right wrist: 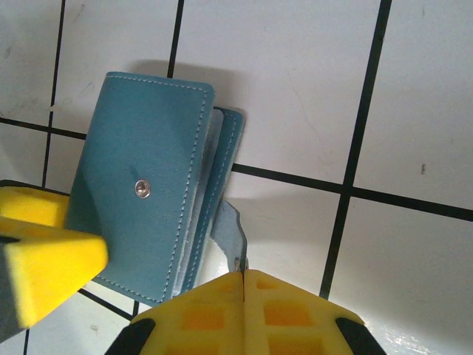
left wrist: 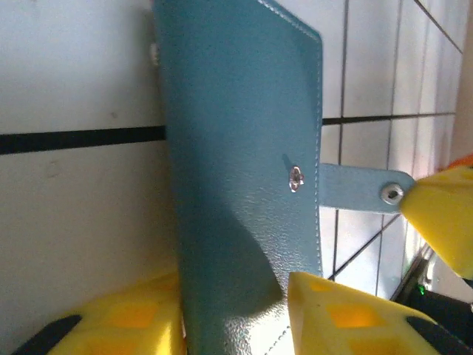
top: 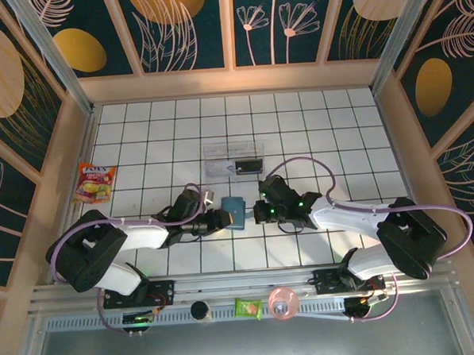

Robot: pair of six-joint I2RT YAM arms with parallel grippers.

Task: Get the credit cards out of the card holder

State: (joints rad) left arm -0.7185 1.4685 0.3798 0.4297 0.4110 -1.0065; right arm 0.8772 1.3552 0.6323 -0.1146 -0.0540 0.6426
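The card holder [right wrist: 140, 192] lies folded on the tiled bench [top: 338, 140], directly between the two pincers. Its long axis runs crosswise in front of the left pincer [left wrist: 233, 292], whose fingers stand part open astride its near long edge; whether they press it I cannot tell. From the opposite side the right pincer [right wrist: 242, 285] is pinched tight on the strap [right wrist: 230, 237], which is unsnapped and sticks out sideways. The credit cards, I judge, sit between the covers. Farther off, a clear tray [top: 234, 150] holds a black rectangle [top: 247, 164]. The lettering on the snack packet [top: 94, 182] is too small to read.
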